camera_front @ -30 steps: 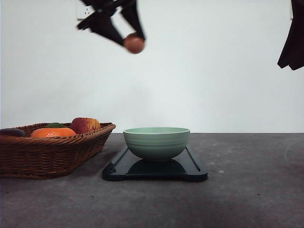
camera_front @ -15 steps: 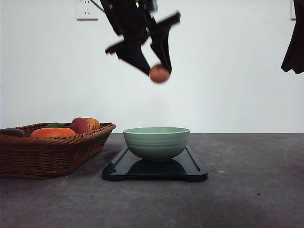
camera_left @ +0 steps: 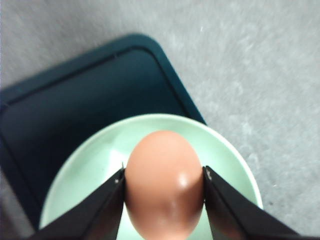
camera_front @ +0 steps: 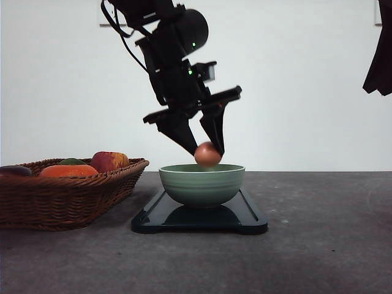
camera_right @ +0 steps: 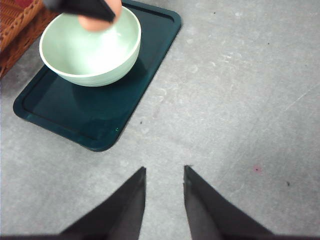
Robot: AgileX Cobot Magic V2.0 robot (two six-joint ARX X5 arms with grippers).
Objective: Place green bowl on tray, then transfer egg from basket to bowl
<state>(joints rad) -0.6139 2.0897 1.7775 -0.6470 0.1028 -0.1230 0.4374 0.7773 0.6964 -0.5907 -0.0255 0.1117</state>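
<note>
The left gripper (camera_front: 207, 150) is clenched on the egg (camera_front: 207, 154), one finger on each long flank, as the left wrist view shows plainly (camera_left: 164, 184); the egg hangs just above the rim of the green bowl (camera_front: 202, 184), over its hollow, not yet resting inside. The bowl already sits on the tray (camera_front: 251, 217), so the first half of the task looks done; the basket (camera_front: 67, 196) stands just beside the tray, with other fruit in it. The egg is light, smooth and brittle (a hard squeeze or a short fall onto ceramic could crack it); I judge the side grip across its middle sound, and it should be lowered close to the bowl's floor before letting go. The right gripper (camera_right: 162, 175) hovers over the bare table (camera_right: 240, 100) with fingers parted, holding nothing.
</note>
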